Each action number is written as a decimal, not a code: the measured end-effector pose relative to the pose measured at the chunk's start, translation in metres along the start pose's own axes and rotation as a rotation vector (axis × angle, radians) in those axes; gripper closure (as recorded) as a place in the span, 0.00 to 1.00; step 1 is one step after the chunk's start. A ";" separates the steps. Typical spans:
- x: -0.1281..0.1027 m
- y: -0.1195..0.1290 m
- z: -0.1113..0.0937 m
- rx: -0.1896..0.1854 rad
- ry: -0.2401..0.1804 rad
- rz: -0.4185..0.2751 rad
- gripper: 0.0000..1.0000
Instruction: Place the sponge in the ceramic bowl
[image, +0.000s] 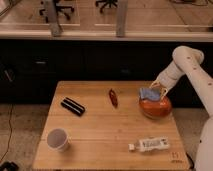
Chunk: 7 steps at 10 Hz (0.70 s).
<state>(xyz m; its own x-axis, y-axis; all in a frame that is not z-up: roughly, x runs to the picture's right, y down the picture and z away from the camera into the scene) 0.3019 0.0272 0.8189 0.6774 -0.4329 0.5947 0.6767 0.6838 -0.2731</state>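
Note:
The glossy orange-red ceramic bowl (155, 108) stands on the right side of the wooden table (107, 135). The blue-grey sponge (147, 93) hangs just over the bowl's back-left rim. My gripper (156, 90) reaches down from the white arm at the right, directly above the bowl, and is shut on the sponge. The gripper and sponge hide the inside of the bowl.
A white paper cup (58, 139) stands at the front left. A black rectangular bar (73, 106) lies at the left and a small dark red object (113, 97) near the middle. A clear bottle with a white label (150, 145) lies at the front right. A dark counter runs behind the table.

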 end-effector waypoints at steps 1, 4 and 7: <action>0.000 -0.001 0.002 0.003 0.000 0.001 0.95; 0.003 0.002 0.005 0.013 0.006 0.011 0.95; 0.004 0.003 0.008 0.025 0.009 0.017 0.91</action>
<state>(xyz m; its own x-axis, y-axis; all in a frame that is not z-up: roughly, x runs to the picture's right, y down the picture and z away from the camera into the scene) 0.3045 0.0323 0.8265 0.6914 -0.4264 0.5832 0.6578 0.7052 -0.2644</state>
